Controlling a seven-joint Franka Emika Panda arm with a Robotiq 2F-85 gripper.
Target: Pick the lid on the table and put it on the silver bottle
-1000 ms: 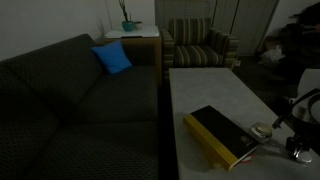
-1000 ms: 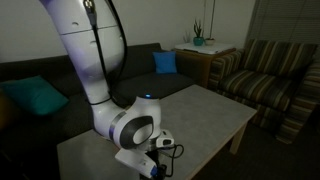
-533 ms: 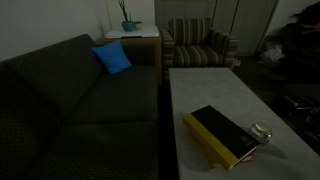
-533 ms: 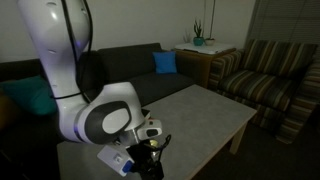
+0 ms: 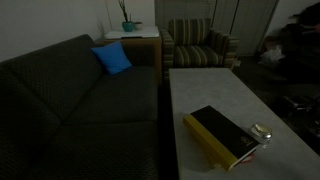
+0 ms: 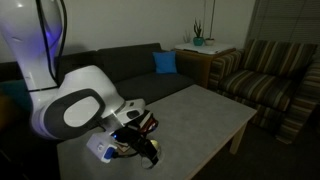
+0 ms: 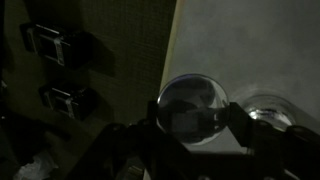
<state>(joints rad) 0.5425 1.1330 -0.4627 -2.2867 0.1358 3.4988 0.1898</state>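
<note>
In the wrist view the lid (image 7: 192,108), a round pale disc, sits between my gripper's (image 7: 194,118) dark fingers (image 7: 247,128), which are shut on its edges. The silver bottle's round rim (image 7: 272,112) shows just right of the lid, standing on the pale table (image 7: 250,50). In an exterior view the silver bottle (image 5: 262,131) stands at the table's (image 5: 215,90) near right, beside the book, and no gripper shows there. In an exterior view my gripper (image 6: 143,150) hangs low over the table's (image 6: 200,115) near end, under the bulky white arm.
A black-and-yellow book (image 5: 224,137) lies next to the bottle. A dark sofa (image 5: 80,110) with a blue cushion (image 5: 112,58) runs along the table's side. A striped armchair (image 5: 198,45) and a small side table with a plant (image 5: 130,30) stand at the far end.
The arm has left the right edge of an exterior view, where it stood by the bottle. In the other view the arm's body has risen.
</note>
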